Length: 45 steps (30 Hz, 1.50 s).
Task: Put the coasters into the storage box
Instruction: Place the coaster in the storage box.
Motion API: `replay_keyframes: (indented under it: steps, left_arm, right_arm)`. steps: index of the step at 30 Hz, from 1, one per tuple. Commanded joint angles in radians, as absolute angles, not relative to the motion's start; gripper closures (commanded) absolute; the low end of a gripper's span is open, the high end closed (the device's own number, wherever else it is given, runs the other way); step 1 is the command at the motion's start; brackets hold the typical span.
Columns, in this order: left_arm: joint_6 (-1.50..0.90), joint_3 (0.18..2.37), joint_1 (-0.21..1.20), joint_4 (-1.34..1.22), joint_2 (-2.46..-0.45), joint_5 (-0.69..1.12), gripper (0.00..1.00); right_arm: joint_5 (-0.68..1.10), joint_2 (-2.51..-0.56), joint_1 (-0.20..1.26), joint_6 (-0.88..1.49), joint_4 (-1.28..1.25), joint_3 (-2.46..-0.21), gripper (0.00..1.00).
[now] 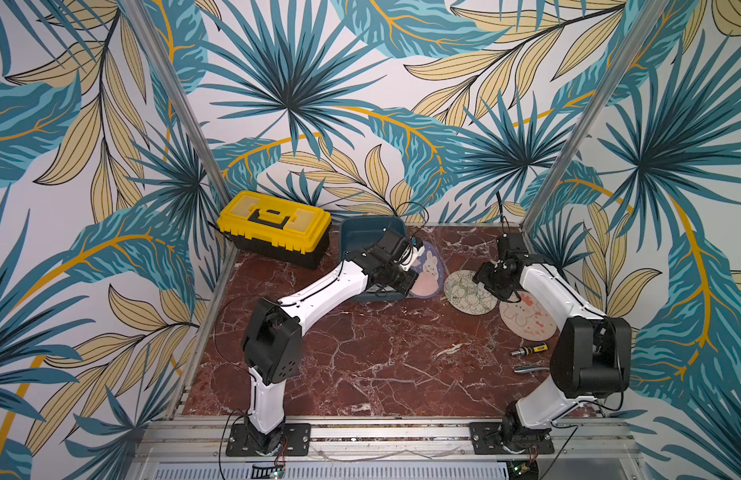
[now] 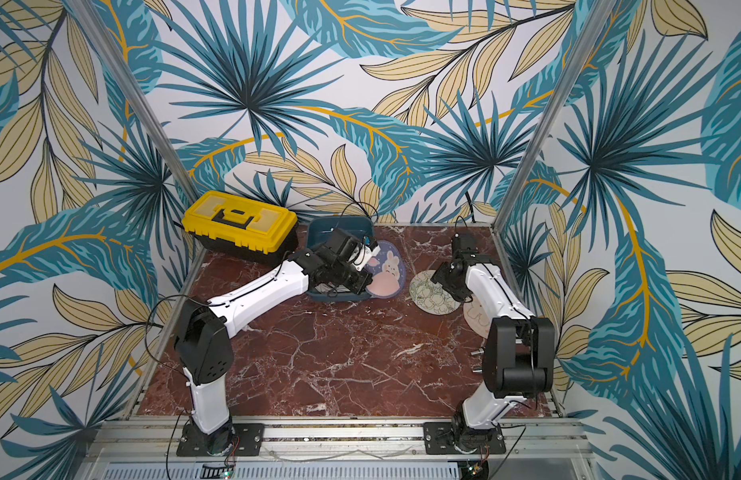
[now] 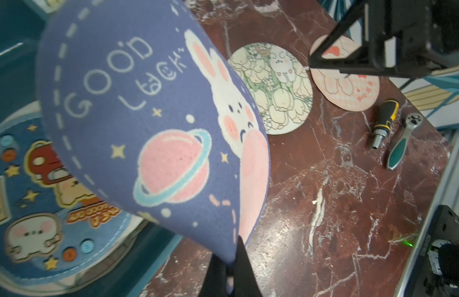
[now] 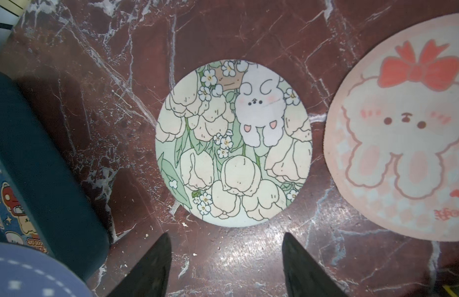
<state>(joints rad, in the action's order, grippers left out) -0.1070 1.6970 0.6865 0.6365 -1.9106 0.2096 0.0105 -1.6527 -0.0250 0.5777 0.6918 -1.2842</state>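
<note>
Two claws: left claw [image 3: 233, 257] pinches the blue coaster [image 3: 146, 115] by the box [image 1: 360, 237] for dropping; right claw [image 4: 226, 237] open, empty, over the tulip coaster [image 4: 233, 144].

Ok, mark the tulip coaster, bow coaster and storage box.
tulip coaster [image 4: 233, 144]: right wrist view, middle.
bow coaster [image 4: 403, 123]: right wrist view, bunny's face.
storage box [image 1: 360, 235]: a top view, far wall.

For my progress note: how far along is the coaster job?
Done: one blue cartoon coaster lies in the storage box. In hand: the left hand is shut on the purple bunny coaster, beside the box. Left: the tulip coaster and pink bow coaster lie on the table; the right hand hangs open above the tulip one.
</note>
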Motion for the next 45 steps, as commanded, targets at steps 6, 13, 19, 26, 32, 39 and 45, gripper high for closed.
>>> replay_keyframes:
  steps: [6,13,19,26,32,39,45]
  left_arm:
    - [-0.170,1.741,0.572,0.633,-1.912,0.214,1.00]
    - [-0.235,1.746,0.505,0.606,-1.939,0.227,1.00]
    - [-0.259,1.733,0.475,0.581,-2.016,0.244,1.00]
    - [-0.280,1.704,0.456,0.613,-2.087,0.176,1.00]
    - [-0.270,1.705,0.456,0.706,-2.135,0.036,1.00]
    - [-0.277,1.686,0.455,0.710,-2.132,0.003,0.68]
    - [-0.272,1.687,0.460,0.710,-2.108,-0.005,0.46]
  right_arm:
    - [-0.017,-1.680,0.006,0.543,0.751,-1.333,0.32]
    - [-0.014,-1.696,0.019,0.538,0.748,-1.347,0.32]
    - [-0.004,-1.719,0.032,0.531,0.746,-1.357,0.32]
    - [-0.001,-1.725,0.039,0.525,0.745,-1.360,0.32]
    - [0.001,-1.727,0.041,0.526,0.740,-1.362,0.32]
    - [0.002,-1.727,0.046,0.522,0.738,-1.362,0.32]
    - [0.000,-1.730,0.048,0.521,0.736,-1.358,0.32]
